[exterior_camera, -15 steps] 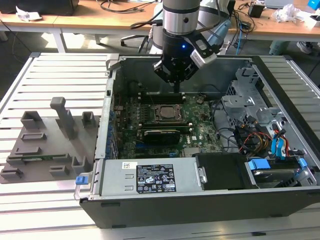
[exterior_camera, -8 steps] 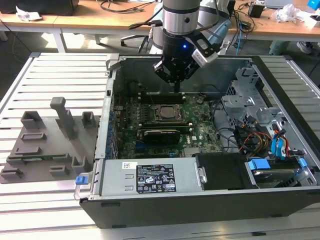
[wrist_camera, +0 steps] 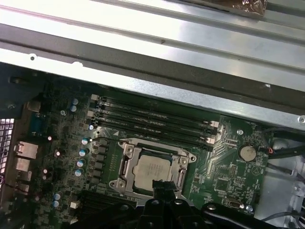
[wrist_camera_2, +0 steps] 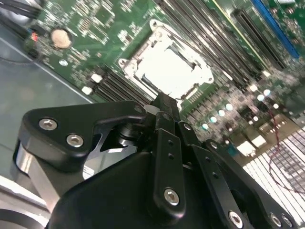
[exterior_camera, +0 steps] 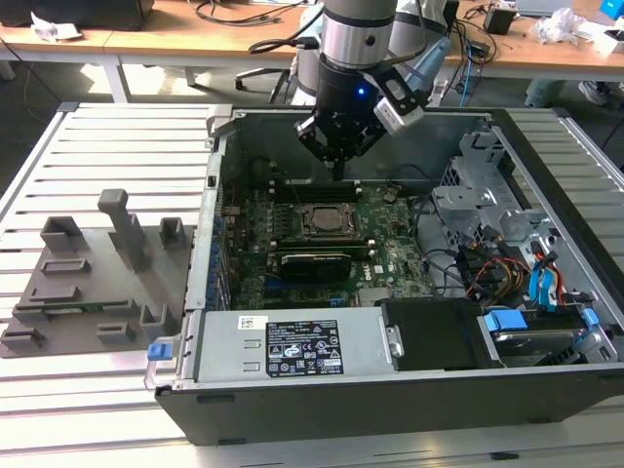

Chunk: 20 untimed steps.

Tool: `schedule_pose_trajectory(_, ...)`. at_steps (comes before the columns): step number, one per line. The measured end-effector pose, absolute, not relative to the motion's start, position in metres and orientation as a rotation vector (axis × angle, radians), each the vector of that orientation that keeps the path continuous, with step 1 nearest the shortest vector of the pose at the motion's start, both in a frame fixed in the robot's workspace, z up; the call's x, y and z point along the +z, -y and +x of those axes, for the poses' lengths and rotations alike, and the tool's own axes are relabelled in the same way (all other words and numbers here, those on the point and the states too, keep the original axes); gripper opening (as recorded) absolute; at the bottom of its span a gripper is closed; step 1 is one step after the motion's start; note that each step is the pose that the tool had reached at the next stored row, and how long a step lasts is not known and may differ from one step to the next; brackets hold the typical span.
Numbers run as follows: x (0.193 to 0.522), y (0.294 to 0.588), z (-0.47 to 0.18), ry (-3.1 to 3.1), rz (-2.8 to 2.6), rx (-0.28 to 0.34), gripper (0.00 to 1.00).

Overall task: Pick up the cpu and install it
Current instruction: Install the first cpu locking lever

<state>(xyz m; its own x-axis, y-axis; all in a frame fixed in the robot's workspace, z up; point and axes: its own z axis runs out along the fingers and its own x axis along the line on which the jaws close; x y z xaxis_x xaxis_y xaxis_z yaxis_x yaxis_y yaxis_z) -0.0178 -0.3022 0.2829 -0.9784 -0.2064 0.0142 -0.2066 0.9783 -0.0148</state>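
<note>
— Nearest item?
— One gripper (wrist_camera_2: 164,101), mine: fingers drawn together, nothing between them, hanging just above the socket frame (wrist_camera: 125,164).
— Task piece?
— One cpu (wrist_camera: 151,167), lying flat inside that frame on the motherboard (exterior_camera: 390,244), apart from my tips.
— Risks?
— Judged: a tip pressing down skewed could tilt the chip or bend contacts beneath.
— Surroundings?
— Memory slots (wrist_camera: 152,119) beside the frame; case wall (exterior_camera: 213,224) and cables (exterior_camera: 487,268) well apart. Nothing stands between tips and chip.

Slatted table (exterior_camera: 97,136): computer case (exterior_camera: 341,414), grey tray (exterior_camera: 73,317)
</note>
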Motion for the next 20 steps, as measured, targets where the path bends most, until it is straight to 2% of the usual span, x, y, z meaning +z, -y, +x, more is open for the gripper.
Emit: schedule_pose_trajectory(20,0.282,0.302,-0.056,3.118,0.246,0.028,0.11)
